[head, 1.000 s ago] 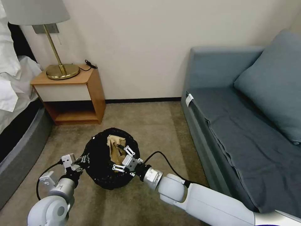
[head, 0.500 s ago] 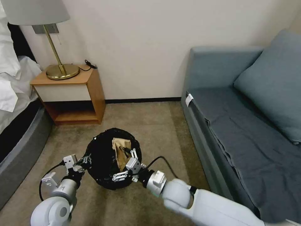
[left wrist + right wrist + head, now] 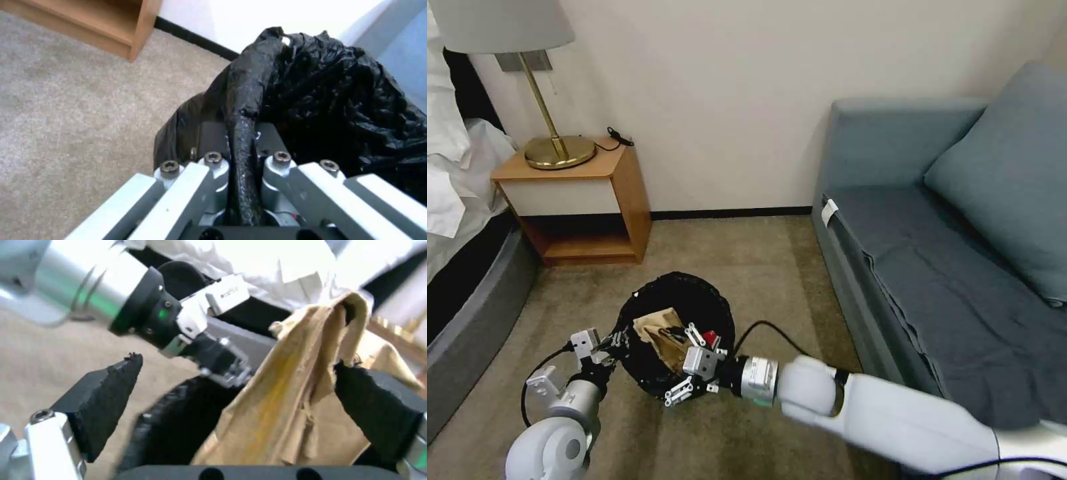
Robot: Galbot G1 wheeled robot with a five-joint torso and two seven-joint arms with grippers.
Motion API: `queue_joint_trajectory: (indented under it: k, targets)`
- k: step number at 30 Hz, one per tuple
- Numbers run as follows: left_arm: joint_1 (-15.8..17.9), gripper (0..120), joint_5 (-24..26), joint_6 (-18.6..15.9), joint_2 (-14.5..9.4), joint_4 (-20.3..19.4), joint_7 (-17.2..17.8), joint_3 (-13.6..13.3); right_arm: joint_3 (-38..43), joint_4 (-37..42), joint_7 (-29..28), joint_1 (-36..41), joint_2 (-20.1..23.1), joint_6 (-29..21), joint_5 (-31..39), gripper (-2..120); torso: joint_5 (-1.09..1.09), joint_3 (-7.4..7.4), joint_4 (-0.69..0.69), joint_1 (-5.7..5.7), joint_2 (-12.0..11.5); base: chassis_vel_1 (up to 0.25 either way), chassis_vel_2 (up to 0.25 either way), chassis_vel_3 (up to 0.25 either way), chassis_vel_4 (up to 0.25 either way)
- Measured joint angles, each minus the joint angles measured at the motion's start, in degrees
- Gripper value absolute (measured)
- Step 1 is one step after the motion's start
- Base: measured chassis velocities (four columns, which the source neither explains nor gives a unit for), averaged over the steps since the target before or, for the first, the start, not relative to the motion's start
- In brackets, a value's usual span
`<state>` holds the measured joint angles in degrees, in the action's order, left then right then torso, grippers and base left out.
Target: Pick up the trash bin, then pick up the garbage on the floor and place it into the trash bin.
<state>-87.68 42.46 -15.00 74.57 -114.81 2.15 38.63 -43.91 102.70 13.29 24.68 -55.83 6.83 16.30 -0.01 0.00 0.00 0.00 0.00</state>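
The left gripper [image 3: 610, 343] sits low at the near left of the carpet [image 3: 747, 260], its fingers [image 3: 213, 166] pressed together on a fold of the black bag at the rim of the trash bin [image 3: 684, 297]; the left wrist view shows the crinkled plastic pinched between the 2 pads. The bin is tilted, its mouth turned toward the robot.

The right gripper [image 3: 687, 363] reaches across the near edge of the bin's mouth with its fingers spread. In the right wrist view its 2 black pads [image 3: 106, 396] stand wide apart, and the crumpled brown paper [image 3: 307, 400] hangs between them, lying against 1 pad and clear of the other. From the head view the paper [image 3: 660, 330] lies inside the bin's mouth, with a small red piece [image 3: 710, 335] just beside it.

Farther back, a wooden nightstand [image 3: 584, 200] with a brass lamp [image 3: 554, 143] stands against the wall on the left, next to a bed [image 3: 460, 220], and a grey-blue sofa [image 3: 947, 253] runs along the right.
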Motion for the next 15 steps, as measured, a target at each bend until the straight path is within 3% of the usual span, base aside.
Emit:
queue_joint_trajectory:
  k: [5,12,15]
  targets:
    - [0.0,4,-0.1,0.1,0.5,0.0,0.0,0.1,1.0,-2.0,5.0,-3.2,-0.6,1.2,-4.3,100,0.00,0.00,0.00,0.00,0.0,0.000,0.000,0.000,0.000]
    - [0.3,4,0.2,0.1,0.6,0.4,0.1,0.3,-0.3,-4.2,19.3,-11.5,-0.6,2.8,-8.4,100,0.00,0.00,0.01,0.00,0.0,0.000,0.000,0.000,0.000]
    - [0.4,4,0.5,0.1,0.7,0.5,0.1,0.4,-0.7,-5.1,22.9,-13.0,-0.4,3.1,-9.1,100,0.00,0.00,0.00,0.00,0.0,0.000,0.000,0.000,0.000]
